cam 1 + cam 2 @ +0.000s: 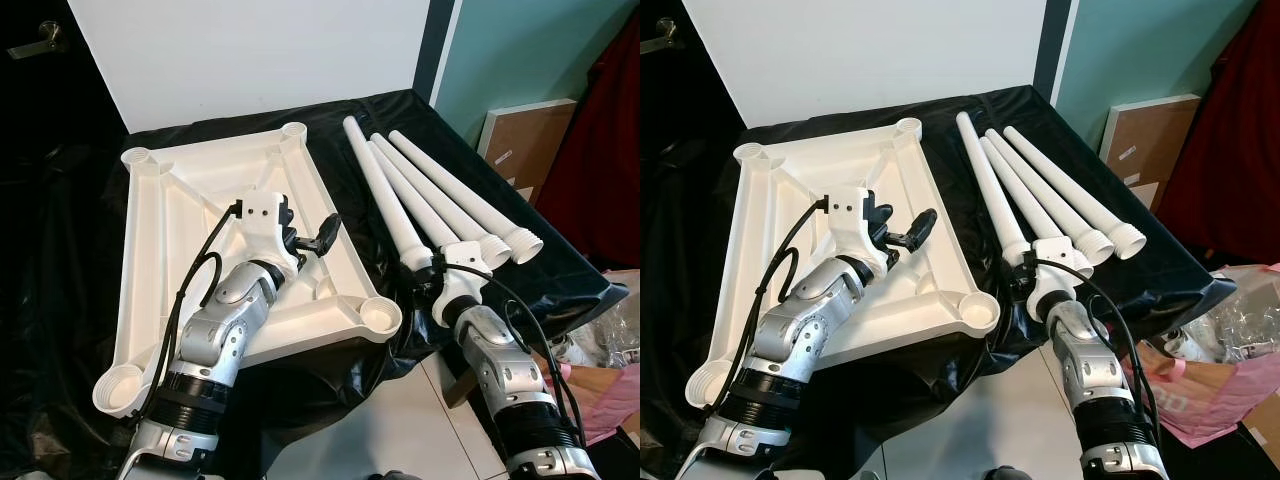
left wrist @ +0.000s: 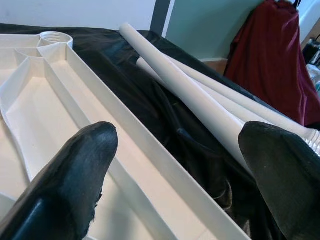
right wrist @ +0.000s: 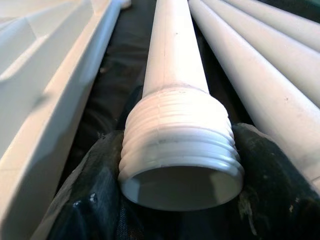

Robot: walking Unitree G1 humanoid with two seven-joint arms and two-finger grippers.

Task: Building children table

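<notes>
From the head views, the white ribbed tabletop (image 1: 190, 250) lies upside down on the black-draped worktop (image 1: 560, 270), four tapered legs (image 1: 440, 195) beside it. Left wrist view: left gripper (image 2: 177, 165) spread wide. Right wrist view: right gripper (image 3: 177, 175) clamps one leg's threaded end (image 3: 180, 150).

The table top (image 1: 160, 215) in front of me looks like smooth white plastic with a faint sheen, lying on a glossy, crinkled black sheet (image 1: 420, 110). The legs (image 1: 440, 195) are the same white plastic, smooth along the shaft and ridged at the threaded end (image 3: 180, 145) between the fingers of my right gripper (image 3: 182, 200). My fingers (image 2: 75, 175) look like matt black rubber, slightly rough. My arms (image 1: 215, 340) are brushed silver metal. A cardboard panel (image 1: 525, 140) looks dull brown.
</notes>
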